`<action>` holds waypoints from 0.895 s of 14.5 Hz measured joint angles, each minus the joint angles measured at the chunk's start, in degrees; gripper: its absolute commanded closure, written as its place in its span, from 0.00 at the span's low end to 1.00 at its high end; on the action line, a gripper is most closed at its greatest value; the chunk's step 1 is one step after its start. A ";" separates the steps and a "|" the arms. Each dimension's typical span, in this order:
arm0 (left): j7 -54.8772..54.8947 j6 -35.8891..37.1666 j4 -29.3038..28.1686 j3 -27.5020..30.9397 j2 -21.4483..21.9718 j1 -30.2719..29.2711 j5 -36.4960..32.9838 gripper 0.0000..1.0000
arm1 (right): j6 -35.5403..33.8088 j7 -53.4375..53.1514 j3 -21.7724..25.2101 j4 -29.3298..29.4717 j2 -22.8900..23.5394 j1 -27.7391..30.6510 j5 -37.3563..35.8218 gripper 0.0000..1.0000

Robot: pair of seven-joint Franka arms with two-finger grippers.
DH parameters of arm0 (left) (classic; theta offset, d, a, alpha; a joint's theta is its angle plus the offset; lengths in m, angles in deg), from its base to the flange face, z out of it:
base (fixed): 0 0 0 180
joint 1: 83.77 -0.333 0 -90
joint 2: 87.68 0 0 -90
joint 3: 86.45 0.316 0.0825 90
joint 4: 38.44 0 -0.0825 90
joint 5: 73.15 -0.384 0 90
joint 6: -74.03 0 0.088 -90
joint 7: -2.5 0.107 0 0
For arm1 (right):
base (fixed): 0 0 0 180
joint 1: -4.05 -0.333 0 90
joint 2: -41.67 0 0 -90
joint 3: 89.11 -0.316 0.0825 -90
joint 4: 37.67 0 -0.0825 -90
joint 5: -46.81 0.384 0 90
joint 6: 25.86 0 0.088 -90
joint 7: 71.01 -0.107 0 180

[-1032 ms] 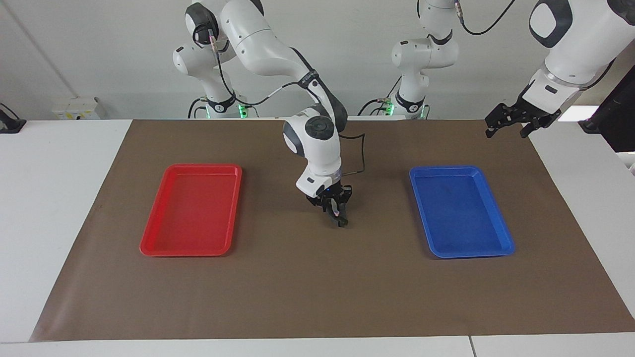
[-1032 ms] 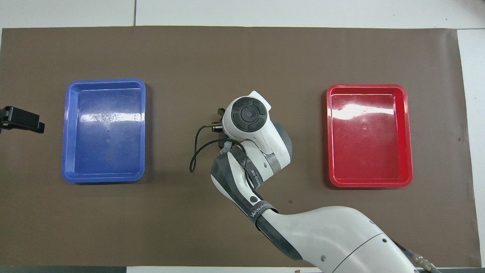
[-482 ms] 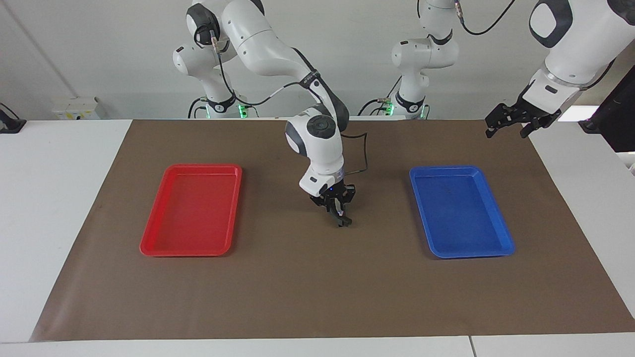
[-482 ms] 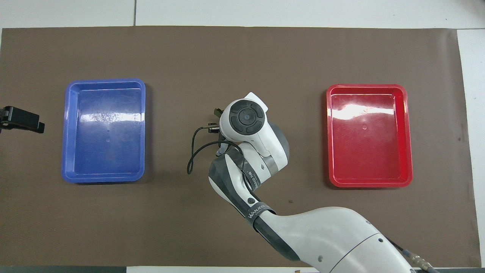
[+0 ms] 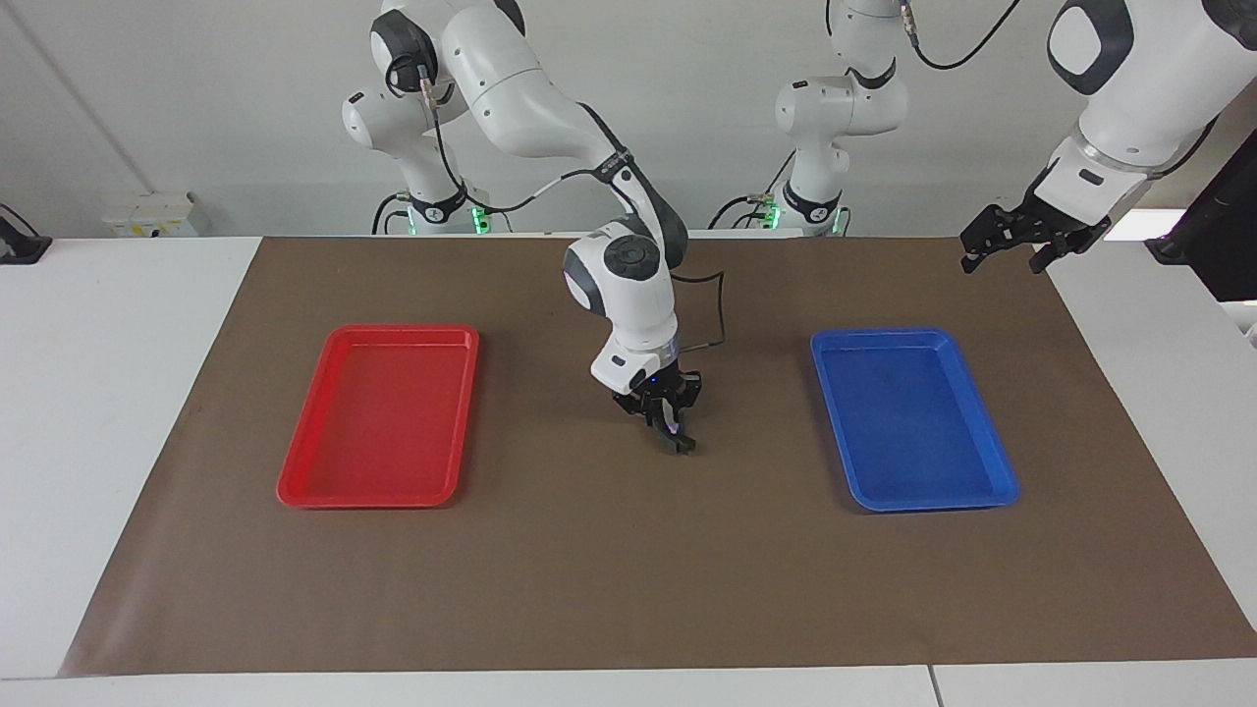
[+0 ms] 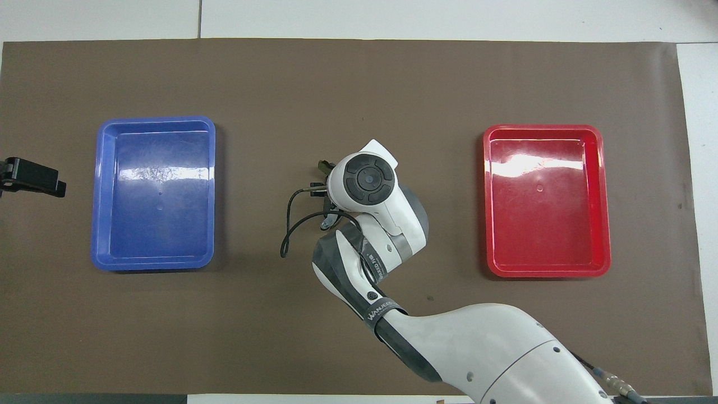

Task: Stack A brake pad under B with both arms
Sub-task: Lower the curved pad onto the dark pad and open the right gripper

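My right gripper (image 5: 678,439) points down over the middle of the brown mat, between the two trays. It is shut on a small dark-grey piece, the A brake pad (image 5: 683,447), held at the fingertips just above the mat. In the overhead view the wrist (image 6: 367,179) covers the gripper, and only a bit of the pad (image 6: 323,166) shows past it. The long crescent-shaped piece B shows in neither view. My left gripper (image 5: 1004,257) is open and empty, and waits raised over the mat's corner at the left arm's end; it also shows in the overhead view (image 6: 31,177).
An empty red tray (image 5: 378,496) lies toward the right arm's end and an empty blue tray (image 5: 928,501) toward the left arm's end. A black cable (image 6: 289,224) loops from the right wrist. Two slimmer arms with green-lit bases stand at the robots' edge.
My right gripper has stayed in about the same place with the pad in it. The left arm has not moved.
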 measured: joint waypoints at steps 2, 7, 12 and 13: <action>0.00 0.00 0.00 0.00 0.00 0.00 0.00 0.00 | 0.01 -0.01 -0.01 -0.01 -0.01 -0.02 0.06 0.00; 0.00 0.00 0.00 0.00 0.04 0.00 0.00 0.00 | -0.15 -0.03 -0.01 0.31 -0.46 -0.52 0.10 0.00; 0.00 0.00 0.00 0.00 0.05 0.00 0.00 0.00 | -5.37 -0.44 2.40 0.35 -6.07 2.46 0.05 0.00; 0.00 0.00 -0.01 0.00 0.05 0.00 0.00 0.00 | -6.71 -0.43 2.70 0.26 -7.81 4.67 -0.21 0.00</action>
